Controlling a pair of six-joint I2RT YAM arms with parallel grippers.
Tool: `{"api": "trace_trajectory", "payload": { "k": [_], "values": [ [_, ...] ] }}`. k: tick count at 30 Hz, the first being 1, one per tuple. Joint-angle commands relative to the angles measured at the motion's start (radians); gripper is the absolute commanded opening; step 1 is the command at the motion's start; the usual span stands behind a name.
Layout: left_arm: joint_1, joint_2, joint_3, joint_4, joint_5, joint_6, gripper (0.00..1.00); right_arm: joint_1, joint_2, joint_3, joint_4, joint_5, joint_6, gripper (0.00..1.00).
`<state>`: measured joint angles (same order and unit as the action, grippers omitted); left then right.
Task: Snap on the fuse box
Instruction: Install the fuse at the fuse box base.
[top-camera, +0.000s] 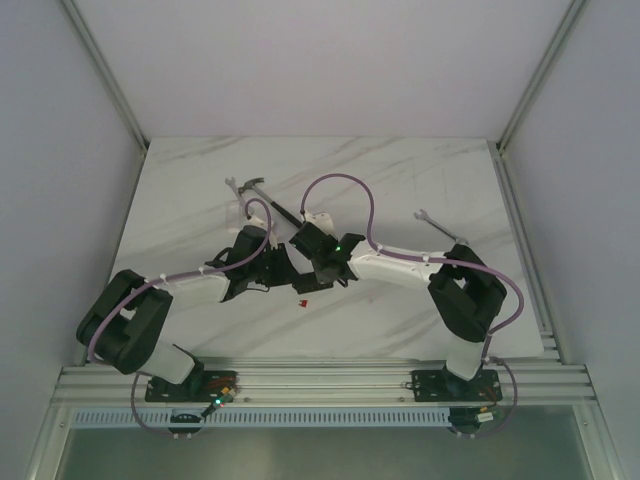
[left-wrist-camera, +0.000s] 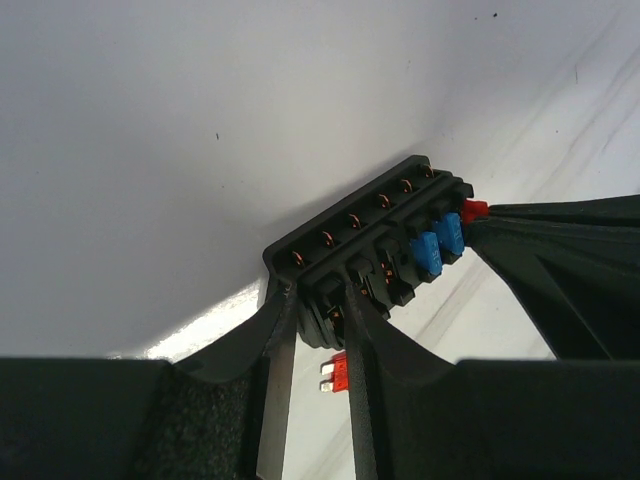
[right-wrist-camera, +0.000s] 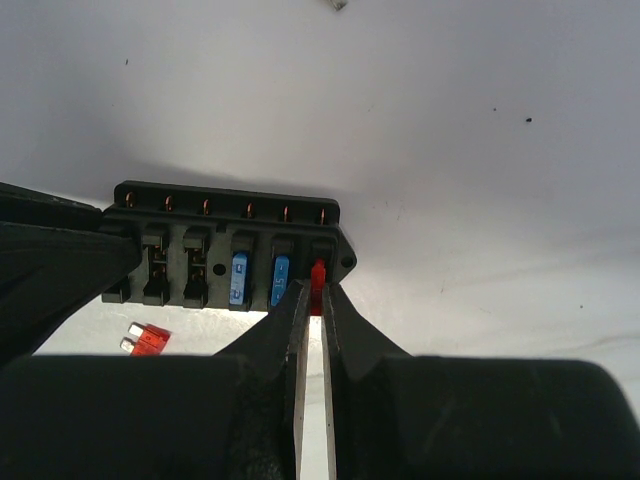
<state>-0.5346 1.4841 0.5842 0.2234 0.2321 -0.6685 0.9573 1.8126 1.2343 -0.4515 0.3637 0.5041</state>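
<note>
- The fuse box (right-wrist-camera: 190, 232) sits mid-table (top-camera: 420, 180), between the 2 grippers, which meet at it from opposite ends.
- The left gripper (left-wrist-camera: 318, 300) is closed most of the way on one short end of the fuse box, 1 finger at that end and 1 over the slots.
- The box reaches away from those fingers towards the right gripper (right-wrist-camera: 316, 292). It shows 6 slots in a row.
- 2 blue fuses (right-wrist-camera: 239, 279) stand in neighbouring slots.
- The right gripper is pinched nearly closed on a red fuse (right-wrist-camera: 318, 272), held upright at the last slot, at the end away from the left gripper.
- Whether that fuse is seated cannot be told.
- A spare red fuse (right-wrist-camera: 148, 340) lies on the table just beside the box, near the left gripper's end.
- A hammer (top-camera: 262, 193) lies farther back.
</note>
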Motion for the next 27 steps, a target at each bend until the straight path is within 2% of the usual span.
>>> {"api": "trace_trajectory", "payload": {
  "k": [1, 27],
  "values": [
    [0.007, 0.043, -0.007, -0.024, -0.024, 0.024, 0.33, -0.004, 0.023, -0.051, -0.106, -0.014, 0.011, 0.0],
    [0.008, 0.077, -0.003, -0.024, -0.011, 0.01, 0.31, -0.028, 0.071, -0.057, -0.148, -0.077, 0.055, 0.0]
  ]
}}
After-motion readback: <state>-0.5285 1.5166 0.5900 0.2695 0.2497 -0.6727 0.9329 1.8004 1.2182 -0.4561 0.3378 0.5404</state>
